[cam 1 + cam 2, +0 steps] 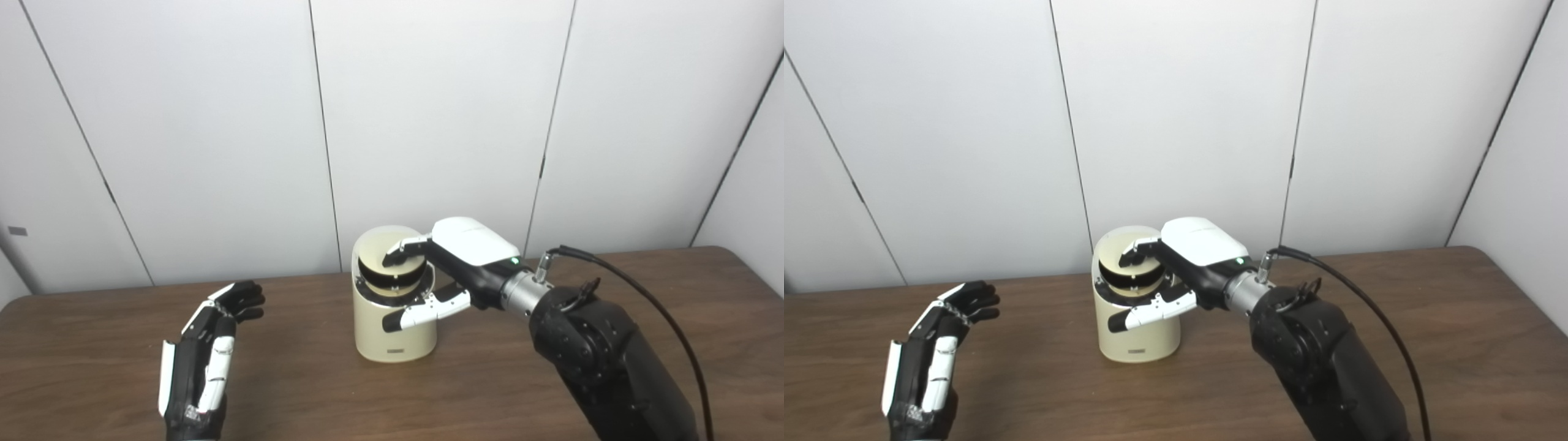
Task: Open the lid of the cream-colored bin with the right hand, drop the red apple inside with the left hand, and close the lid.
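Observation:
The cream-colored bin (pixel 395 334) stands on the table at the middle. Its lid (pixel 383 245) is tilted up at the front, and the dark opening (pixel 392 275) shows under it. My right hand (pixel 450 269) reaches in from the right. Its fingers (pixel 404 248) rest on the raised lid's front face. Its thumb (pixel 422 313) lies across the front of the bin body, not clamped on anything. My left hand (pixel 205 352) is open and empty, palm sideways, above the table to the left of the bin. No red apple shows in either view.
The brown wooden table (pixel 306 392) runs across the view, with its far edge against white wall panels (pixel 441 122). A black cable (pixel 649 306) loops over my right forearm. Bare table lies between my left hand and the bin.

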Action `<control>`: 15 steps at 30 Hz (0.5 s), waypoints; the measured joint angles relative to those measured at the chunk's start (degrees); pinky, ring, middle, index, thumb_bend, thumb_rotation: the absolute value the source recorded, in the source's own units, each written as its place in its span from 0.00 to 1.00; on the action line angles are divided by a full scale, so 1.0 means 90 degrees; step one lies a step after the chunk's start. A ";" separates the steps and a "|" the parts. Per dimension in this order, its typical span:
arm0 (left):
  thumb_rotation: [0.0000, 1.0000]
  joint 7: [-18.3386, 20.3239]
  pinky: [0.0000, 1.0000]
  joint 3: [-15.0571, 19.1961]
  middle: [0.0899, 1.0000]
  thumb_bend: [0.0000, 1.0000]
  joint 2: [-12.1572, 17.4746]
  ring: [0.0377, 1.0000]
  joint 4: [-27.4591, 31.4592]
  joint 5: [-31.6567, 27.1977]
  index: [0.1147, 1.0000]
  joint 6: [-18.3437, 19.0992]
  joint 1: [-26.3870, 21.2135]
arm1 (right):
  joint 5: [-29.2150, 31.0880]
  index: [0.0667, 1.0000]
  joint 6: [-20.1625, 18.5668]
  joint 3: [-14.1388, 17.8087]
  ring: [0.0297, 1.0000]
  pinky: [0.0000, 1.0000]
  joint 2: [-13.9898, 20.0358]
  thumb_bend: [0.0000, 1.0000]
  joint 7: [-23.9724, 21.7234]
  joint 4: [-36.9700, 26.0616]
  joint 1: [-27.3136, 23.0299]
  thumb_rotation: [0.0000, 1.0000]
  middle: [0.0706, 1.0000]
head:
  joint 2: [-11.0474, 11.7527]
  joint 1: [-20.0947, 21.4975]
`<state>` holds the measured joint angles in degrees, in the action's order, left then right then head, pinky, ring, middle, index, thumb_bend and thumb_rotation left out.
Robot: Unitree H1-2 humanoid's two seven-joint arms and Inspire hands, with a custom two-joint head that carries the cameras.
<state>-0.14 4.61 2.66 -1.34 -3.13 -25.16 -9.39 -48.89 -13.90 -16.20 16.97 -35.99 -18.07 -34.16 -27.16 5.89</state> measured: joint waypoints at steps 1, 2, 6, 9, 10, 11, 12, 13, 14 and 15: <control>0.76 0.0000 0.68 0.0000 0.71 0.53 0.0000 0.70 0.0005 -0.0005 0.70 0.0001 0.0001 | 0.0000 0.75 -0.0003 -0.0001 0.80 0.80 0.0000 0.93 0.0000 0.0000 0.0039 0.85 0.75 | -0.0019 -0.0010; 0.76 0.0000 0.68 -0.0001 0.71 0.53 0.0000 0.70 0.0012 -0.0009 0.70 0.0001 0.0003 | 0.0000 0.75 -0.0003 0.0000 0.80 0.80 0.0001 0.93 0.0000 0.0000 0.0073 0.85 0.75 | -0.0020 -0.0010; 0.76 0.0000 0.68 -0.0002 0.71 0.51 -0.0001 0.71 0.0095 -0.0002 0.70 0.0002 0.0011 | 0.0003 0.76 -0.0002 -0.0002 0.80 0.78 0.0001 0.94 0.0001 0.0002 0.0153 0.86 0.76 | -0.0059 -0.0020; 0.76 -0.0001 0.67 -0.0003 0.71 0.51 -0.0002 0.70 0.0173 0.0001 0.70 0.0005 0.0017 | 0.0003 0.78 -0.0002 -0.0004 0.81 0.79 0.0000 0.94 0.0020 0.0009 0.0204 0.86 0.77 | -0.0117 -0.0058; 0.76 -0.0004 0.67 -0.0002 0.71 0.51 -0.0002 0.70 0.0194 0.0013 0.70 0.0009 0.0019 | 0.0002 0.78 -0.0002 -0.0005 0.81 0.79 0.0000 0.94 0.0032 0.0014 0.0216 0.86 0.77 | -0.0127 -0.0068; 0.76 -0.0007 0.67 -0.0002 0.71 0.51 -0.0003 0.70 0.0205 0.0032 0.70 0.0019 0.0021 | 0.0002 0.78 -0.0002 -0.0006 0.81 0.79 -0.0001 0.94 0.0055 0.0019 0.0224 0.86 0.77 | -0.0127 -0.0068; 0.76 -0.0012 0.67 -0.0001 0.71 0.51 -0.0006 0.70 0.0218 0.0047 0.70 0.0043 0.0026 | 0.0002 0.78 -0.0002 -0.0011 0.81 0.79 -0.0001 0.94 0.0078 0.0031 0.0227 0.86 0.77 | -0.0137 -0.0068; 0.76 -0.0017 0.67 -0.0001 0.71 0.51 -0.0012 0.70 0.0239 0.0067 0.70 0.0090 0.0035 | 0.0002 0.78 -0.0001 -0.0015 0.81 0.79 -0.0001 0.94 0.0108 0.0047 0.0231 0.86 0.77 | -0.0146 -0.0078; 0.76 -0.0019 0.66 -0.0001 0.71 0.51 -0.0018 0.70 0.0256 0.0074 0.70 0.0128 0.0046 | 0.0003 0.78 0.0006 -0.0020 0.80 0.78 -0.0001 0.94 0.0142 0.0068 0.0237 0.87 0.77 | -0.0147 -0.0078; 0.76 -0.0021 0.66 -0.0001 0.71 0.51 -0.0023 0.70 0.0260 0.0077 0.70 0.0152 0.0056 | 0.0003 0.78 0.0024 -0.0027 0.80 0.78 -0.0001 0.95 0.0200 0.0097 0.0249 0.87 0.77 | -0.0147 -0.0078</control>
<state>-0.33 4.60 2.46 1.00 -2.44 -23.79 -8.88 -48.86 -13.68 -16.44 16.96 -34.20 -17.20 -31.92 -28.48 5.19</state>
